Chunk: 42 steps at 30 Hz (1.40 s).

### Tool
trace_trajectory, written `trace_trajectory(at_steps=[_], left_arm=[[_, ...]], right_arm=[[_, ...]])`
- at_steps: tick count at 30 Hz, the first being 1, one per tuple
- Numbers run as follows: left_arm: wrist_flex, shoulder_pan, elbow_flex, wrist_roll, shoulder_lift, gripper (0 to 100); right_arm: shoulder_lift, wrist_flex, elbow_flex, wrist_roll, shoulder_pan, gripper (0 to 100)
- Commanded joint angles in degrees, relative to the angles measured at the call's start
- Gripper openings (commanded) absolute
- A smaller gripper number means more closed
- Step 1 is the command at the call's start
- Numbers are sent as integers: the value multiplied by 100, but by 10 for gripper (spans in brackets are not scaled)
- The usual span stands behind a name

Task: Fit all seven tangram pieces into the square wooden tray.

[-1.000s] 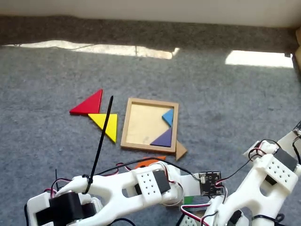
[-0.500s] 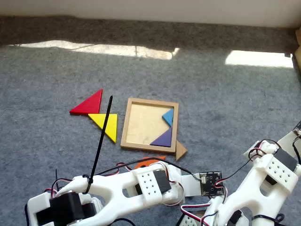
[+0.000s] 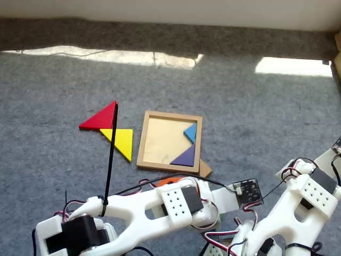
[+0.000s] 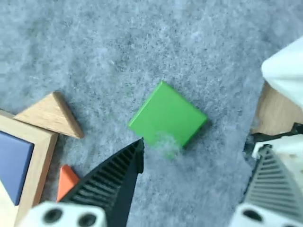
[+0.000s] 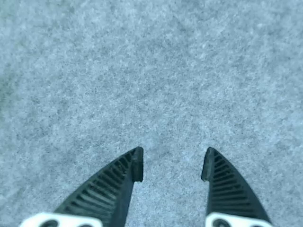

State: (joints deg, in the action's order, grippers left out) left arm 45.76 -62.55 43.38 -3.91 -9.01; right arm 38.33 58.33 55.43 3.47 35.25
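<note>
Now that our left gripper (image 4: 201,146) has shifted above the green square (image 4: 166,118), we hold it wide open, empty, poised to grasp.

a grey carpet (image 3: 256,122) spreads across the surface. two sunlit patches (image 3: 106,55) lie toward 12 o'clock, just under a pale wall (image 3: 160,10).

Grey carpet (image 3: 256,117) bears tray (image 3: 141,143); red triangle (image 3: 101,118); green square (image 4: 166,118).
</note>
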Motion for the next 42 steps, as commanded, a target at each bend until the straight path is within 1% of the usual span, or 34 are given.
trace_trajectory(at_steps=[1,4,8,11,15,17,20,25,30,38,42], left_arm=[[-527,84,-268,70,347,354],[-747,84,-286,70,734,354],[-738,145,-514,369,892,319],[-738,215,-541,457,892,305],[-738,268,-523,1029,840,308],[-738,374,-549,1187,840,306],[-756,505,-558,1248,892,306],[-756,488,-532,1257,910,300],[-747,488,-514,1336,910,214],[-712,479,-514,1336,875,207],[-18,532,-778,1327,708,207]], right_arm=[[145,-84,-75,9,40,205],[145,-84,-75,9,40,205],[145,-84,-75,9,40,205],[145,-84,-75,9,40,205],[145,-84,-75,9,40,205],[145,-84,-75,9,40,205],[145,-84,-75,9,40,205],[145,-75,-75,9,40,205],[145,-75,-75,9,40,205],[145,-75,-75,9,40,205],[145,-66,-75,9,40,205]])
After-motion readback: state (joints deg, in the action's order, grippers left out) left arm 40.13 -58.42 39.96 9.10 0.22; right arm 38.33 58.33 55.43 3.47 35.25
